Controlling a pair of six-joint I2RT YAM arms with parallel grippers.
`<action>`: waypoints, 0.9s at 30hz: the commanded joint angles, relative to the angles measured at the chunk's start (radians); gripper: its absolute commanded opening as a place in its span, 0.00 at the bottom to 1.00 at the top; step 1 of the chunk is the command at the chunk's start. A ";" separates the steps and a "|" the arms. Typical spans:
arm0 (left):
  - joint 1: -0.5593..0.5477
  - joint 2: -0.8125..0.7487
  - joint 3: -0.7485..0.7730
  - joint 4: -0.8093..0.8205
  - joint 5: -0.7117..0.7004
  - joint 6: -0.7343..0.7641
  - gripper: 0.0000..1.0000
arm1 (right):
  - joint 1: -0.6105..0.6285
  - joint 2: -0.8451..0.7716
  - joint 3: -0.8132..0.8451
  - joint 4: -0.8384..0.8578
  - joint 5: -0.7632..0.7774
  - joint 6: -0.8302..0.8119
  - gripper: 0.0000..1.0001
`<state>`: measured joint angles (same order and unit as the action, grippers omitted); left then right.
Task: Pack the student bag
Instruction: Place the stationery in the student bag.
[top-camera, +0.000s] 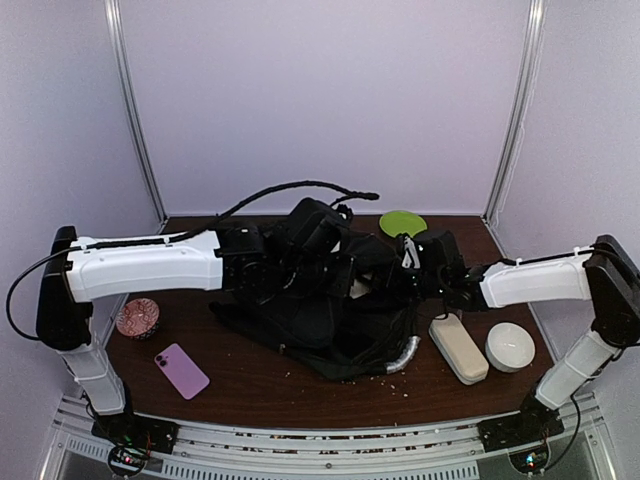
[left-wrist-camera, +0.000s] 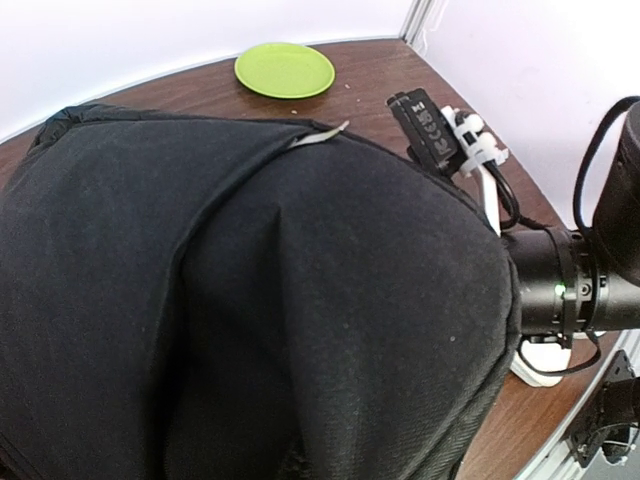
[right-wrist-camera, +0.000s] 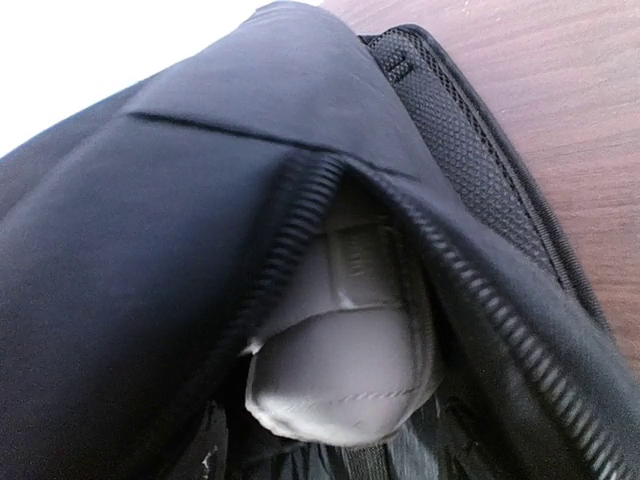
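The student bag (top-camera: 330, 320), a soft black backpack, lies slumped in the middle of the table with a silvery rim (top-camera: 405, 352) showing at its near right corner. My left gripper (top-camera: 298, 252) is buried in the bag's raised top. In the left wrist view black fabric (left-wrist-camera: 250, 300) covers its jaws and folds run down to where they sit; it is shut on the fabric. My right gripper (top-camera: 406, 262) is at the bag's right side, and its jaws do not show. The right wrist view looks into an unzipped opening (right-wrist-camera: 290, 240) with a pale grey case-like object lying inside.
A green plate (top-camera: 402, 222) sits behind the bag. A beige case (top-camera: 458, 348) and a white bowl (top-camera: 510, 346) lie at the near right. A pink phone (top-camera: 181, 370) and a round patterned tin (top-camera: 138, 318) are at the near left.
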<state>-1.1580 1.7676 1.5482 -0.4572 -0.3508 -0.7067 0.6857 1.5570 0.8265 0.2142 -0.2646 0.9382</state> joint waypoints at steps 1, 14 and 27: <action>0.020 -0.014 0.009 0.063 -0.004 -0.013 0.00 | -0.002 -0.098 -0.027 -0.104 0.023 -0.128 0.73; 0.129 0.066 0.085 0.085 -0.002 -0.070 0.00 | 0.113 -0.205 -0.024 -0.224 -0.112 -0.210 0.75; 0.219 -0.051 -0.158 0.039 -0.144 -0.161 0.00 | 0.057 -0.508 -0.122 -0.630 0.434 -0.317 0.79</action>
<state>-0.9649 1.7802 1.4677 -0.4370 -0.4011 -0.8036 0.7906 1.1072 0.7429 -0.2211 -0.1333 0.6483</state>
